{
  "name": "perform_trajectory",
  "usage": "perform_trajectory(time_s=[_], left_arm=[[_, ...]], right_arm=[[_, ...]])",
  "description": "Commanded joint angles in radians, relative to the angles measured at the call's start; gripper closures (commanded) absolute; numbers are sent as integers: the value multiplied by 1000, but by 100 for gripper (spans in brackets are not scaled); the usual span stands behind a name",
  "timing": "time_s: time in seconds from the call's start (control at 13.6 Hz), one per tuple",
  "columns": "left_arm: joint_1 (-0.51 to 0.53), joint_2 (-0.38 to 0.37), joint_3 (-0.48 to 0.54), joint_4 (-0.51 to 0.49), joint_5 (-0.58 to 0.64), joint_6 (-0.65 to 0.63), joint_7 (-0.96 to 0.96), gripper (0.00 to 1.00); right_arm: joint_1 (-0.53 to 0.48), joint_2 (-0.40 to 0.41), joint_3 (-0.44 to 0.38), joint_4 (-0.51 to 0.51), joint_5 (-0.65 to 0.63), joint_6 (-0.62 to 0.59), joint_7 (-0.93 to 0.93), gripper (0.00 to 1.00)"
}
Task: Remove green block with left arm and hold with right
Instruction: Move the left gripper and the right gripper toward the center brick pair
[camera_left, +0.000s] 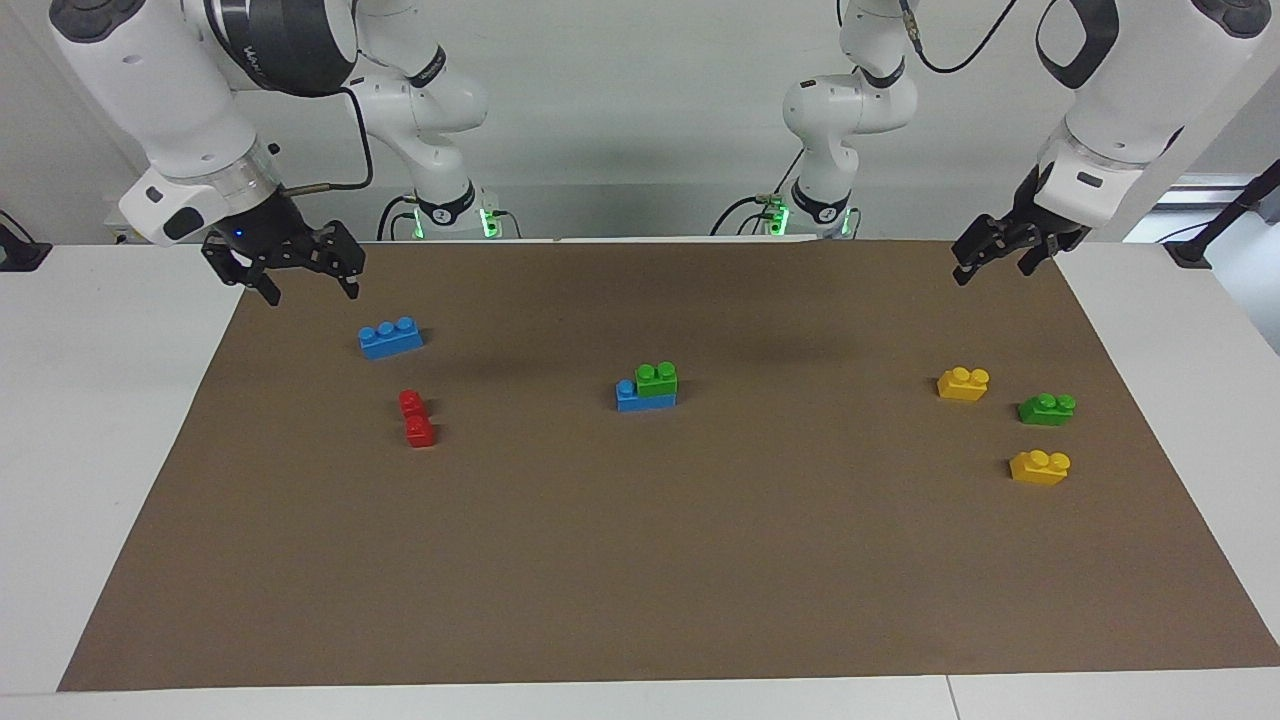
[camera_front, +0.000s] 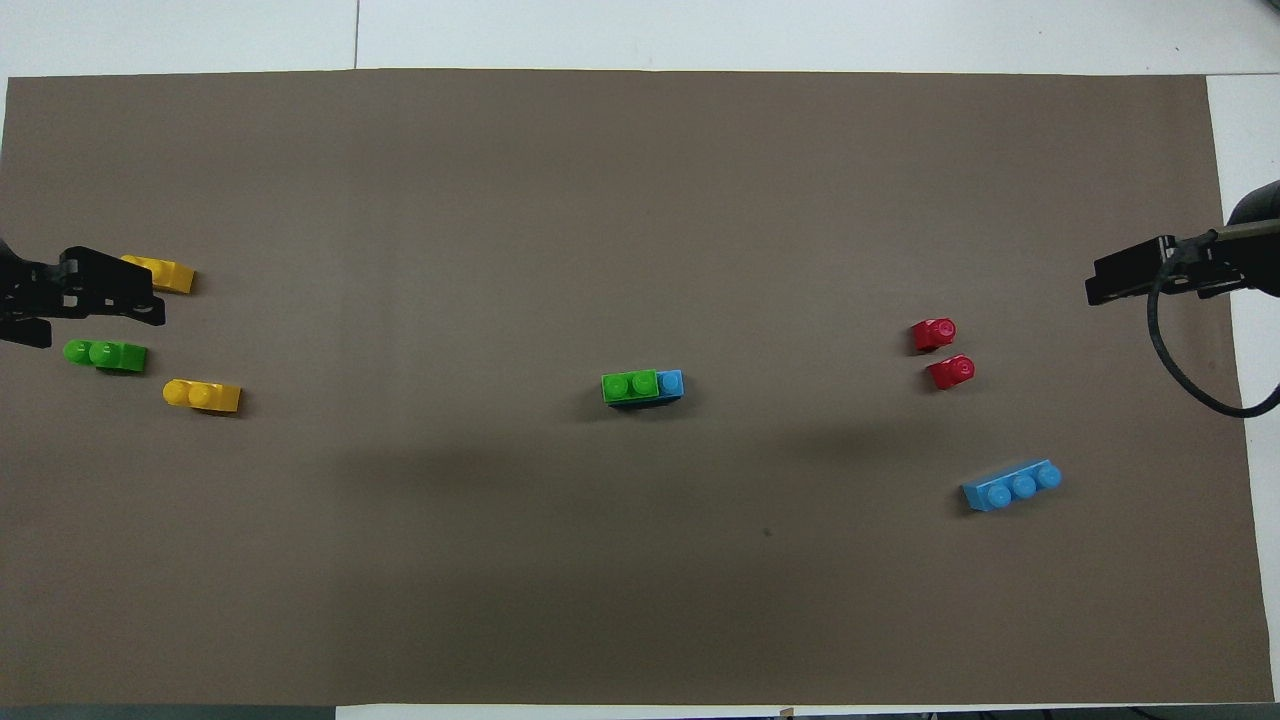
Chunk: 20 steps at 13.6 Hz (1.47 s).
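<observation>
Nothing grasped yet: green block sits stacked on blue brick mid-bench, my left tool and right tool both spread, empty, raised at opposite ends; next, right steadies blue, left pulls green.

White table under a brown mat (mat nearly spans it), seam near one edge. Plain pale wall at the robots' end. Even, soft light; faint shadows on mat.

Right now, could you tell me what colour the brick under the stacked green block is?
Blue; facing view shows it best.
</observation>
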Motion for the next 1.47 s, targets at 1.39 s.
perform_trajectory(time_s=[1.39], left_arm=[[-36,-26,-12,-24,-2,-12,-365,0]], right_arm=[[-3,0,140,-123,-18,185,-205,0]])
